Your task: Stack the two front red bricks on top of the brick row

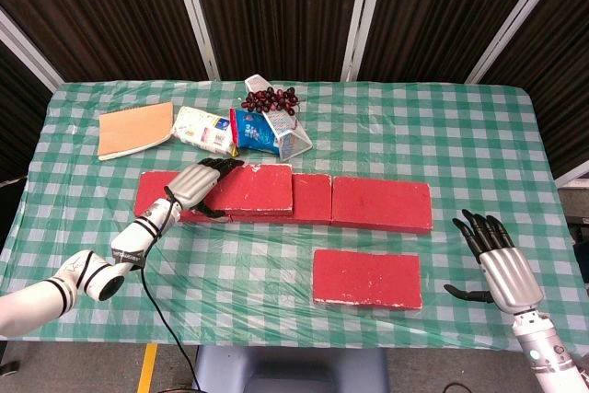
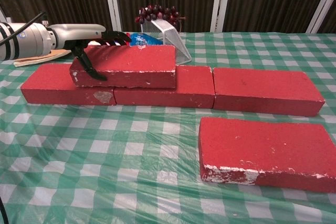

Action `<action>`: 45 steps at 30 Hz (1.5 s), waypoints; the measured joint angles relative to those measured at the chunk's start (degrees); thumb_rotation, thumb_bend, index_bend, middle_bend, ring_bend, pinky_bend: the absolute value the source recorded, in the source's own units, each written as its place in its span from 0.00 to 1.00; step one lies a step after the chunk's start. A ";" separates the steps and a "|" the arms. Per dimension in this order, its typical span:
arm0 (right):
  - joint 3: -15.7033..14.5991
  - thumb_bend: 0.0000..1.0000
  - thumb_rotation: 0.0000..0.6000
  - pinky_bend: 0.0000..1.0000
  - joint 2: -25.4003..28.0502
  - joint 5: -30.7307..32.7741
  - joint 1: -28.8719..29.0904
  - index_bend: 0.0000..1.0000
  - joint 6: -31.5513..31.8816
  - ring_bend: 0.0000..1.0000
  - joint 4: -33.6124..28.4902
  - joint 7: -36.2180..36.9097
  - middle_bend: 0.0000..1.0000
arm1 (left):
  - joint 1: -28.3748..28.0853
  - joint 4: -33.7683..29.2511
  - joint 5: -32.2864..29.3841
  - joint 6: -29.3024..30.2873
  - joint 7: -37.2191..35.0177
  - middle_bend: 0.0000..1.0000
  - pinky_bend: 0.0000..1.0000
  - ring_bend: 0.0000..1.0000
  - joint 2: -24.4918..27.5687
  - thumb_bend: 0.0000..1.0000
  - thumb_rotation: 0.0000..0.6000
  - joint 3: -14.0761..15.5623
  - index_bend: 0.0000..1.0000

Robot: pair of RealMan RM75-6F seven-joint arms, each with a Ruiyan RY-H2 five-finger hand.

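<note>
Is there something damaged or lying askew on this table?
The front brick has chipped, whitish patches along its near edge. The white mesh holder behind the brick row lies tipped on its side. Nothing is spilled.

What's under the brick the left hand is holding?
The held brick in the left hand sits on the left and middle row bricks, over their seam. Contact underneath is hidden.
</note>
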 measured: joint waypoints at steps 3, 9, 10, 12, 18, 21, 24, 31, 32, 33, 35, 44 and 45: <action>0.01 0.15 0.87 0.00 -0.01 0.03 -0.02 0.00 0.03 0.00 -0.01 -0.04 0.00 | -0.08 0.39 0.12 0.17 -0.14 0.37 0.26 0.25 -0.25 0.26 1.00 0.20 0.05; 0.04 0.15 0.87 0.00 -0.04 0.11 -0.05 0.00 0.04 0.00 -0.06 -0.18 0.00 | -0.24 0.25 0.39 0.05 -0.61 0.25 0.20 0.15 0.00 0.26 1.00 0.67 0.03; 0.04 0.15 0.87 0.00 -0.06 0.12 -0.04 0.00 0.02 0.00 -0.06 -0.23 0.00 | -0.25 0.22 0.35 0.07 -0.61 0.23 0.18 0.13 0.01 0.26 1.00 0.71 0.02; 0.03 0.15 0.87 0.00 -0.07 0.14 -0.03 0.00 -0.02 0.00 -0.10 -0.32 0.00 | -0.27 0.34 0.26 0.02 -0.44 0.20 0.17 0.10 -0.03 0.25 1.00 0.77 0.00; 0.10 0.15 0.87 0.00 -0.06 0.23 -0.11 0.00 0.15 0.00 -0.14 -0.38 0.00 | -0.40 0.42 -0.49 -0.58 0.44 0.17 0.15 0.08 -0.14 0.25 1.00 0.98 0.00; 0.11 0.15 0.87 0.00 -0.08 0.27 -0.10 0.00 0.09 0.00 -0.13 -0.43 0.00 | -0.35 0.27 -0.58 -0.37 0.47 0.16 0.15 0.07 -0.14 0.26 1.00 1.02 0.00; 0.13 0.15 0.87 0.00 -0.13 0.37 -0.06 0.00 -0.03 0.00 -0.15 -0.57 0.00 | -0.33 0.15 -0.67 -0.47 0.56 0.12 0.14 0.03 -0.05 0.26 1.00 1.14 0.00; 0.16 0.15 0.87 0.00 -0.15 0.43 -0.09 0.00 0.02 0.00 -0.23 -0.67 0.00 | -0.32 0.24 -1.71 -0.67 1.55 0.00 0.12 0.00 -0.15 0.23 1.00 1.00 0.00; 0.17 0.15 0.87 0.00 -0.14 0.42 -0.12 0.00 0.09 0.00 -0.24 -0.69 0.00 | -0.27 0.29 -1.97 -0.62 1.84 0.00 0.12 0.00 -0.18 0.22 1.00 0.94 0.00; 0.17 0.15 0.87 0.00 -0.14 0.42 -0.14 0.00 0.11 0.00 -0.26 -0.70 0.00 | -0.24 0.31 -2.16 -0.58 2.05 0.00 0.13 0.00 -0.20 0.22 1.00 0.90 0.00; 0.20 0.15 0.87 0.00 -0.13 0.46 -0.15 0.00 0.13 0.00 -0.26 -0.68 0.00 | -0.16 0.18 -2.45 -0.58 2.30 0.00 0.13 0.00 -0.15 0.22 1.00 0.85 0.00; 0.27 0.15 0.87 0.00 -0.14 0.52 -0.24 0.00 0.32 0.00 -0.29 -0.67 0.00 | -0.18 -1.63 -2.57 -1.09 2.15 0.00 0.12 0.00 0.81 0.22 1.00 0.89 0.00; 0.28 0.15 0.87 0.00 -0.14 0.52 -0.25 0.00 0.35 0.00 -0.29 -0.68 0.00 | -0.20 -1.77 -2.54 -1.16 2.08 0.00 0.12 0.00 0.87 0.22 1.00 0.90 0.00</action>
